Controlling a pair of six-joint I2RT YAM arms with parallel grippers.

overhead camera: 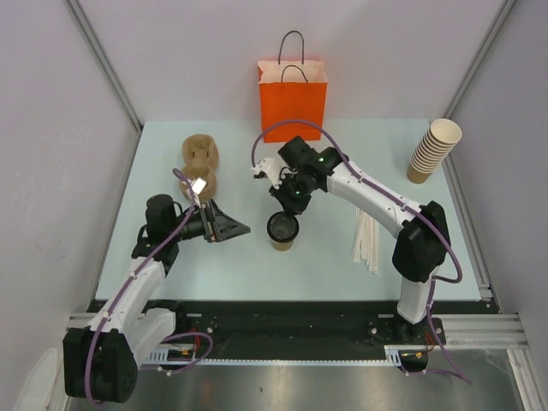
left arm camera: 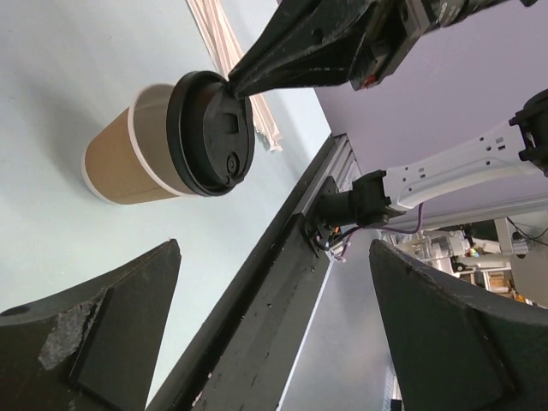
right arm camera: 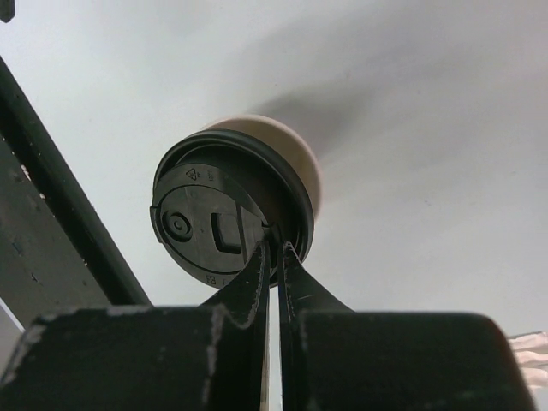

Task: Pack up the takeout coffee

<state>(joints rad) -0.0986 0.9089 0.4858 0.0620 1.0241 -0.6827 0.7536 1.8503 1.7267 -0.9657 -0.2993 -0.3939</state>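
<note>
Right gripper (right arm camera: 276, 247) pressed together, tips on lid rim of takeout coffee (right arm camera: 227, 210) — true pinch or only touch, cannot tell. Left gripper (overhead camera: 238, 229) spread wide, coffee ahead of it, apart. Coffee upright on table (overhead camera: 171, 274), orange bag (overhead camera: 293, 103) well beyond right gripper — lifting and bagging not yet done.

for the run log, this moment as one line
left claw: open, empty; right claw: shut, touching lid rim; takeout coffee: upright, outside bag

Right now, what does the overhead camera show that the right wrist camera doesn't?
Only overhead: the orange bag, the stack of tan cups and the open left gripper. Only the right wrist: the moulded marks on the black lid, close up. Both: the takeout coffee with the shut right gripper at its lid's rim.
</note>
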